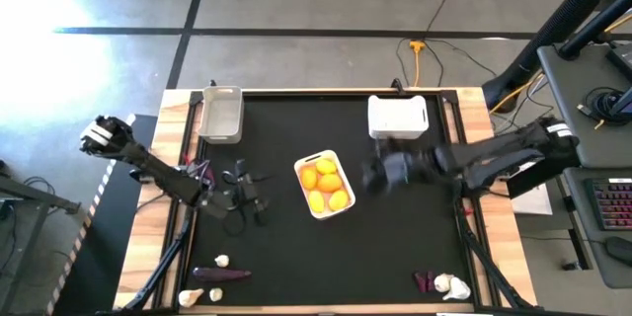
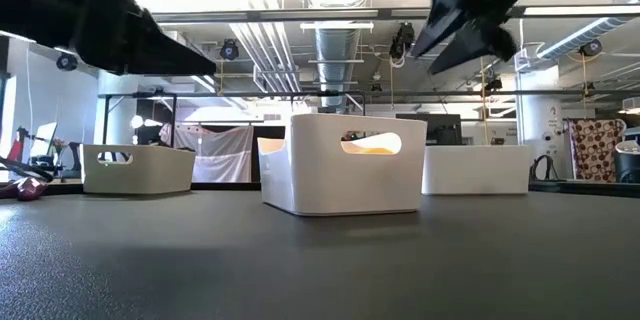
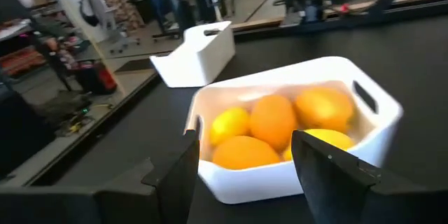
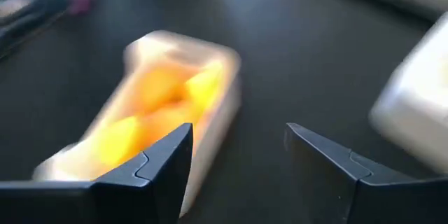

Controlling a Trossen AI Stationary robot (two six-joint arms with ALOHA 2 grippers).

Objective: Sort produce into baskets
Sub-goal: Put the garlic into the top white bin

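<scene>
The right gripper [image 1: 378, 173] hangs over the black table [image 1: 395, 247], just beside the middle basket [image 1: 308, 163] on its right side. Its two fingers [image 4: 164, 164] stand apart and nothing is between them. The left gripper [image 1: 259, 200] is on the other side of the middle basket, near its left wall, also above the table. Its fingers [image 3: 178, 175] are spread, with nothing between them, and they point toward this basket.

The middle basket is white and holds the yellow and orange fruits [image 3: 273, 122], which fill it. Behind it and to the right stands the second white basket [image 1: 398, 117], close to the right gripper. Behind it and to the left, well apart, stands the grey basket [image 1: 221, 114].

In front of the middle basket and to the left, near the table edge, lie a dark purple vegetable [image 1: 221, 275] and three white bulbs [image 1: 222, 261]. In front of it and to the right, also near the edge, lie another purple piece [image 1: 425, 280] and two white bulbs [image 1: 450, 284], touching each other.
</scene>
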